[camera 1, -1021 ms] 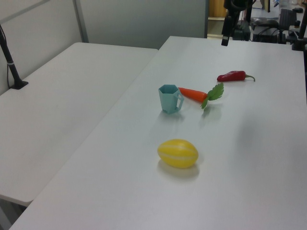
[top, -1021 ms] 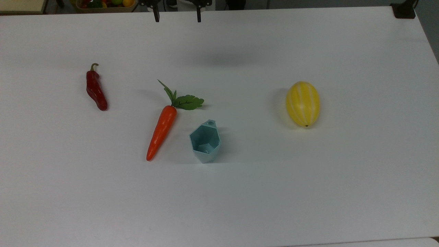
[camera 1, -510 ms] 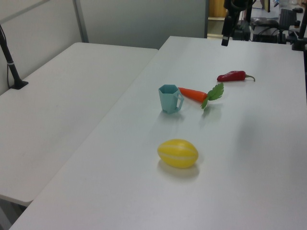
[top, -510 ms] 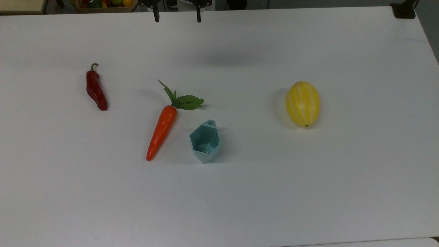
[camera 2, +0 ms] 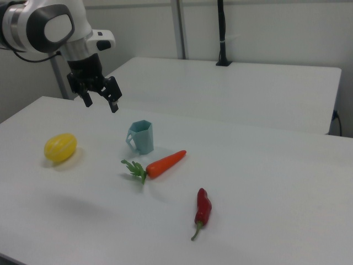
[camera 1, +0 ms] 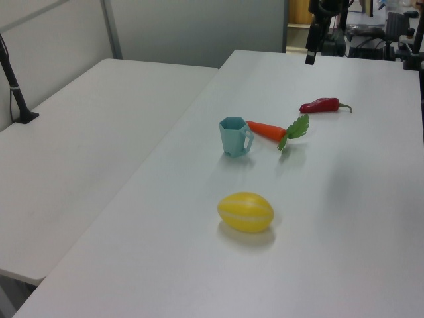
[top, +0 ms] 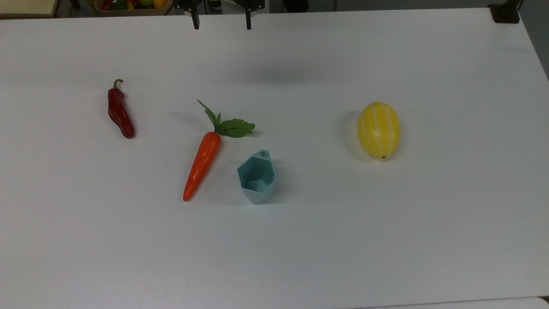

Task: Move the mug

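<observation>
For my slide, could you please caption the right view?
Open gripper hovers above the white table near an upright pale teal faceted plastic mug.

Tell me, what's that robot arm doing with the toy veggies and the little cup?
Nothing is being held yet. The gripper hangs open in the air above the white table, away from everything. The blue mug stands upright beside the carrot, not touching it. The red chili and the yellow melon lie farther off on either side.
</observation>
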`<move>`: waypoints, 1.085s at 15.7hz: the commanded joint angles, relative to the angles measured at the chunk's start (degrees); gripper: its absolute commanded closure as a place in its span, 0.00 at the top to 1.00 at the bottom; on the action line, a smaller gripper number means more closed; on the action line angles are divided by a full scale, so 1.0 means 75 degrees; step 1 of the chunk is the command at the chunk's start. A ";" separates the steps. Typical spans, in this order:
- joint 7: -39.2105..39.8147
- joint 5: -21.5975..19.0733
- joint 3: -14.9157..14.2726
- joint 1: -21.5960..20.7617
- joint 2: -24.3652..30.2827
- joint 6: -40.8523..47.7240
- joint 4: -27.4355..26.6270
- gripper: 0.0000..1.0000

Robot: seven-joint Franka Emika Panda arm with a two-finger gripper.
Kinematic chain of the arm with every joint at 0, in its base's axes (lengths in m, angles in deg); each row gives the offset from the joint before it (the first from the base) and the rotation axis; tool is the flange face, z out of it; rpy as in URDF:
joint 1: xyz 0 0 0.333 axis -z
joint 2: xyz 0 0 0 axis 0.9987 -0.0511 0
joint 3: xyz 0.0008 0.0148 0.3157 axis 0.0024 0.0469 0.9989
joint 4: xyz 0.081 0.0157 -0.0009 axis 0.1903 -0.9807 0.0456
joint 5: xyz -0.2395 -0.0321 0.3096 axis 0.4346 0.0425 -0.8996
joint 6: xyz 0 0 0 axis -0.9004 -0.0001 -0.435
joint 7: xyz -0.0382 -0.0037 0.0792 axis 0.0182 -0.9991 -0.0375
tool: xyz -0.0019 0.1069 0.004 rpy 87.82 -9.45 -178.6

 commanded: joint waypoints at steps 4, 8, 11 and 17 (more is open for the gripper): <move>0.0010 0.0006 -0.0135 -0.0163 -0.0345 -0.1005 -0.0101 1.00; -0.0002 -0.0064 -0.0124 -0.0163 -0.0651 -0.1462 -0.0089 1.00; -0.0026 -0.0088 -0.0124 -0.0198 -0.0967 -0.1965 -0.0124 1.00; -0.1360 -0.0029 -0.0077 -0.0326 -0.1541 -0.3079 -0.0218 1.00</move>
